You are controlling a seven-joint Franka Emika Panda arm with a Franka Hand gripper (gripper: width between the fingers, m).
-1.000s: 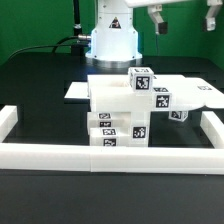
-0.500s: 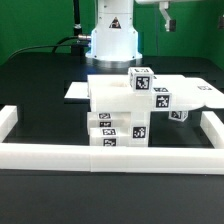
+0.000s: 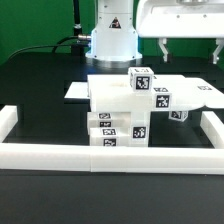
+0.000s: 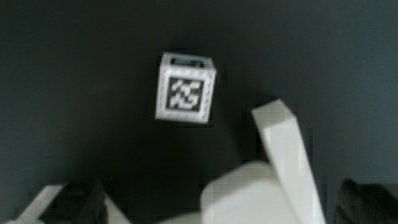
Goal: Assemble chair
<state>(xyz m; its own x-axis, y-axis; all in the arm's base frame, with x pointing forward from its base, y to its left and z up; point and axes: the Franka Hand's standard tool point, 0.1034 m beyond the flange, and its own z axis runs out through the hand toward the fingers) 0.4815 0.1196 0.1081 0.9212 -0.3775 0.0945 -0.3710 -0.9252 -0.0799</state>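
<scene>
While your claw [image 3: 190, 50] hangs spread wide and empty above the bench, the white parts sit piled on the bench [image 3: 40, 85] just behind the border rail [image 3: 110, 157]. They look light, hard and slippery, so grab flat sides.

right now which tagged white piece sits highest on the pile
The small cube with tags on its faces, perched atop the stack; every other tagged piece lies lower.
</scene>
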